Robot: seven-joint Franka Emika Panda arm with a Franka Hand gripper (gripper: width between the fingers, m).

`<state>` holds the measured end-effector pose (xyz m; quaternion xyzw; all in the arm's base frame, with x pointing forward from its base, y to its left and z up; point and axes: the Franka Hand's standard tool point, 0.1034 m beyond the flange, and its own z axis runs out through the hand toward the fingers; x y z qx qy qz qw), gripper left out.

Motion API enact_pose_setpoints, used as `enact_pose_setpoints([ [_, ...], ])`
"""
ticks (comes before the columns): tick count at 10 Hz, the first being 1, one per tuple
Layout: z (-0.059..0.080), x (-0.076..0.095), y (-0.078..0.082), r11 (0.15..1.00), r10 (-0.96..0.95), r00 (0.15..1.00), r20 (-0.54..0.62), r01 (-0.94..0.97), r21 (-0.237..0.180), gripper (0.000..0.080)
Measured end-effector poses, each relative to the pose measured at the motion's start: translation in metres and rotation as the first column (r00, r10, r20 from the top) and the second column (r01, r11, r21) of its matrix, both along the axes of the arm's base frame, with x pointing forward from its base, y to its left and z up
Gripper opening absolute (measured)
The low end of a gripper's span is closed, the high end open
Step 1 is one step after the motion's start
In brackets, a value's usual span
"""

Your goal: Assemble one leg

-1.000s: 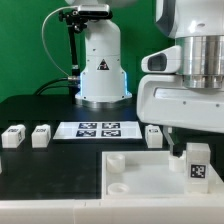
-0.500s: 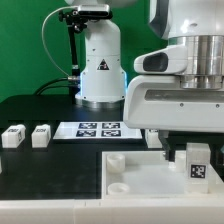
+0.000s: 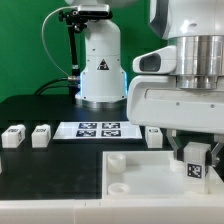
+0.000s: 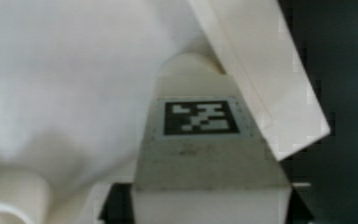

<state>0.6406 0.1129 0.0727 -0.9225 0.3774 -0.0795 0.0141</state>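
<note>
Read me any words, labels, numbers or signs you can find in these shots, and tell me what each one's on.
No readable words or numbers.
Marker board: black-and-white square tags, patterns only.
Leg in the gripper: one patterned tag, no letters.
Loose legs: tags too small to read.
Robot base: triangular sign, too blurred to read.

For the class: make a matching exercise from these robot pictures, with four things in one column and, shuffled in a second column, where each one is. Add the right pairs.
Things
1. the leg
2. the marker board
3. the two spare legs
4. the white plate

Places
A. flat on the black table in front of the robot's base
B. side by side near the exterior view's left edge
C. between the fingers of the hand, tag showing
D. at the front of the table, under the hand

Pairs: 1-C, 2-A, 3-B, 4-D
</note>
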Motion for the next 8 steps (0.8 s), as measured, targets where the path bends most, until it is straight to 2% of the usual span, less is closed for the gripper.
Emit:
enact_pose_setpoints([
  [1,0.0002,-0.0016,-0.0003,0.987,-0.162,0.987,-0.003,0.163,0.018,0.0291],
  [3,-0.0004,-0.004,-0.0031,0.863,-0.497,0.867,-0.028,0.498,0.089,0.0291],
  [5,-0.0007,-0.0054,-0.0026,0.641,-0.749,0.657,-0.083,0.751,0.159,0.0295],
  [6,-0.0008,-0.0053,-0.0016,0.522,-0.83,0.545,-0.116,0.833,0.181,0.0297],
  [8,-0.0015,-0.0053,-0.0006,0.334,-0.919,0.359,-0.164,0.929,0.162,0.0297],
])
